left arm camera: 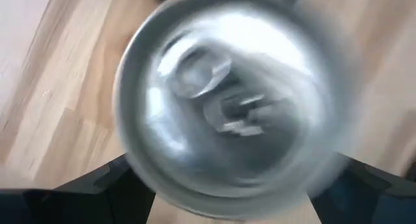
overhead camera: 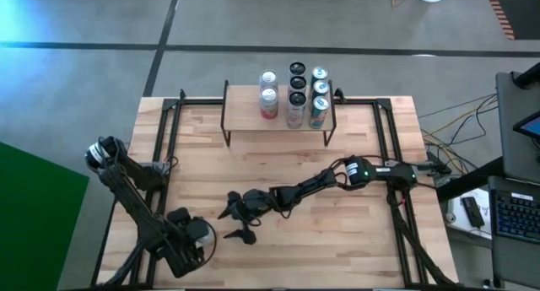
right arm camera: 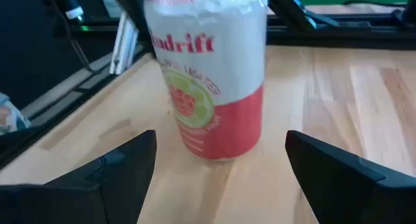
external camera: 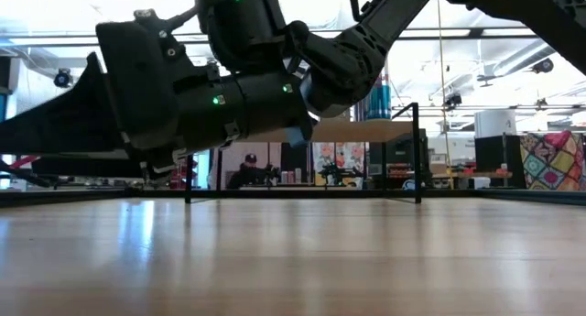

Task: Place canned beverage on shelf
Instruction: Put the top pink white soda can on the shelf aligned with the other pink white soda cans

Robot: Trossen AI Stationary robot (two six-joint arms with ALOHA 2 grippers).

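Note:
A white and red can (right arm camera: 208,87) is held upright above the wooden table near its front left. In the left wrist view its silver top (left arm camera: 227,100) fills the picture. My left gripper (overhead camera: 196,234) points down over it, closed on it, with its fingers (left arm camera: 110,185) on either side of the can's top. My right gripper (overhead camera: 232,223) reaches in level from the table's right. It is open, and the can is just ahead of its gap (right arm camera: 221,139). The shelf (overhead camera: 274,122) stands at the far middle and carries several cans (overhead camera: 295,93). My left gripper's fingers stand at two opposite sides of the can's top (left arm camera: 136,152), coming from above. They hold it. The can is held up off the table (right arm camera: 221,152).
Bare wood (overhead camera: 278,169) lies between the grippers and the shelf. Black frame rails (overhead camera: 164,131) run along the table's left and right sides. The shelf's plank and black legs also show in the low view (external camera: 366,131), behind my right arm.

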